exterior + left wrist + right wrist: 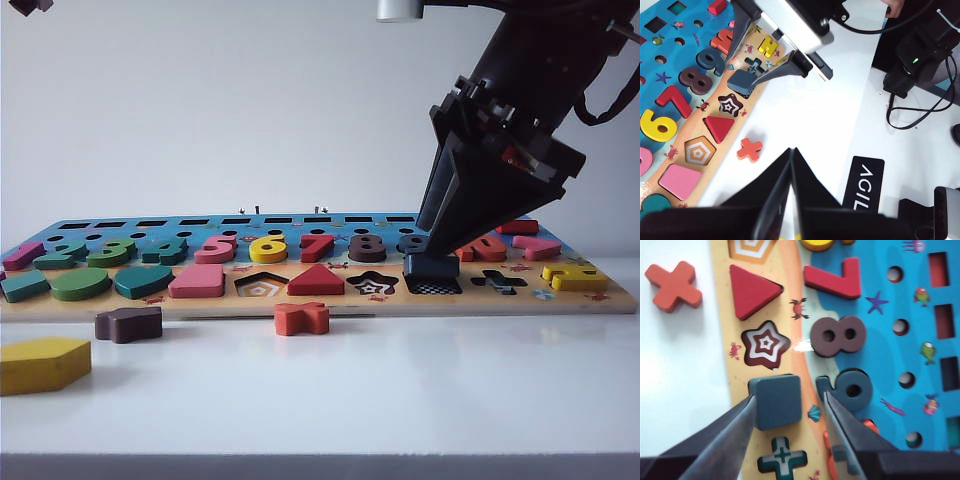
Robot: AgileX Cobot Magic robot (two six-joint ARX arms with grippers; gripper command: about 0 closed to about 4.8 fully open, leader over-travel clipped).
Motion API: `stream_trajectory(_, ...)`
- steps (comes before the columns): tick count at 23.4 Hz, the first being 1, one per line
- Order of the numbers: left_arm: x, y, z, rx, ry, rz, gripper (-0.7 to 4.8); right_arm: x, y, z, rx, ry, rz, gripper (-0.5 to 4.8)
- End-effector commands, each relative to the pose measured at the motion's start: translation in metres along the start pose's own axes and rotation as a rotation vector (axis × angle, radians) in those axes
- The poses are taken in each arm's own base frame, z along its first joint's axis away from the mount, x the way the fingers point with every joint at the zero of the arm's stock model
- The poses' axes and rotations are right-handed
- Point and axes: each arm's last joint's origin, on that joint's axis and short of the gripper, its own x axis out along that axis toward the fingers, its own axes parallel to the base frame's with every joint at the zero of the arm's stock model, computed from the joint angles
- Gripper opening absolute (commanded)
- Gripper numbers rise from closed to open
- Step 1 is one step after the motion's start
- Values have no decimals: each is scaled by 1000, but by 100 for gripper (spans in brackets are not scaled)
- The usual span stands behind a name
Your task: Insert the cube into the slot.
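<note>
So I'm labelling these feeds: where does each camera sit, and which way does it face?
Exterior: level with the table's front edge, facing the long wooden puzzle board; shows the right claw above the flat dark navy square block.
Left wrist: high at the board's end, looking down; shows its own shut left claw.
Right wrist: straight down between its open fingers.
All share the navy block and the orange cross.

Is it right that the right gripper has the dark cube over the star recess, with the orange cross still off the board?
Not the star recess. The right wrist view shows the right gripper with the cube over the square slot, next to the star recess. The orange cross is indeed off the board.
</note>
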Motion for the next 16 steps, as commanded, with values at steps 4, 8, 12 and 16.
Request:
stream_trajectory(4,-1,-1,2,11,-14,0,17,-17,-1,3,40,-42,-54,252)
stream_trajectory(8,-1,-1,2,11,-14,0,17,-19,1,2,125,-24,-35,222)
stream_trajectory(12,-1,-1,2,11,-14,0,17,-26,6,2,216,-24,-23,161)
stream_trajectory(16,-1,-1,2,12,-15,0,17,-40,21,3,246,-3,56,-6)
